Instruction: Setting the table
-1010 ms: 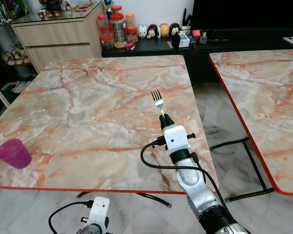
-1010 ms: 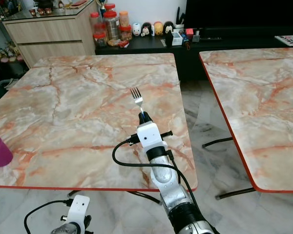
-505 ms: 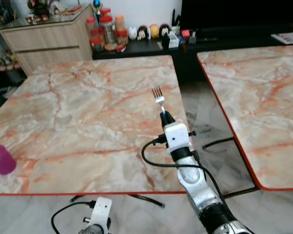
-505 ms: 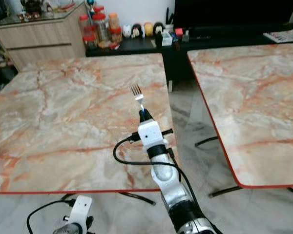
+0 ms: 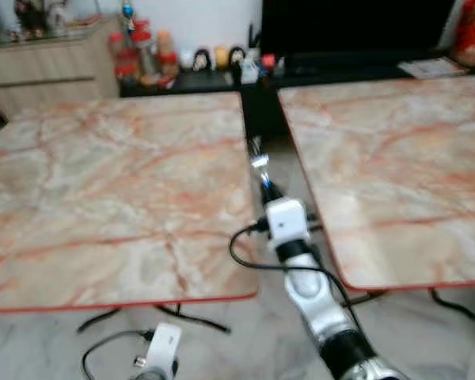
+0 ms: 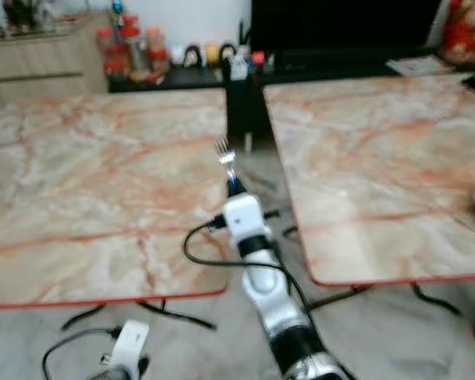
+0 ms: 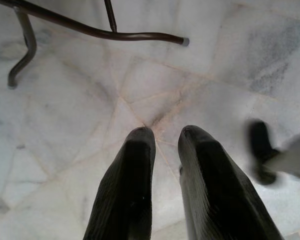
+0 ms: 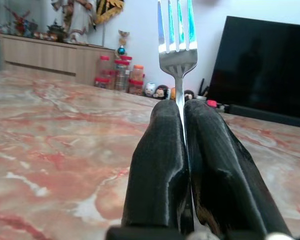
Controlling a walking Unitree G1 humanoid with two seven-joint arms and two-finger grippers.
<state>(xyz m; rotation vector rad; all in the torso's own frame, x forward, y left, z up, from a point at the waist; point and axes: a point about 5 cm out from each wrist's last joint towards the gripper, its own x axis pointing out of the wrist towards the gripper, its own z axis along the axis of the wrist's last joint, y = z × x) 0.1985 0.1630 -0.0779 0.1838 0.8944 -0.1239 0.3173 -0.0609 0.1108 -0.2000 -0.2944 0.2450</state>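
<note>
**Fork held upright over the gap between two marble tables**

The right wrist view brings the fork (image 8: 177, 37) close: tines up, handle clamped between the two black fingers (image 8: 162, 165) of the right gripper (image 8: 181, 107), with a dark screen (image 8: 262, 75) behind. The head views, blurred, set it in place: the right gripper (image 5: 265, 187) reaches forward on an outstretched silver arm, the fork (image 5: 258, 157) just beyond the left table's (image 5: 103, 182) right edge, with the second table (image 5: 396, 166) on its far side. The left wrist view looks down at the pale stone floor (image 7: 65, 125); the left gripper (image 7: 165, 135) hangs low, its fingers narrowly parted around nothing.
</note>
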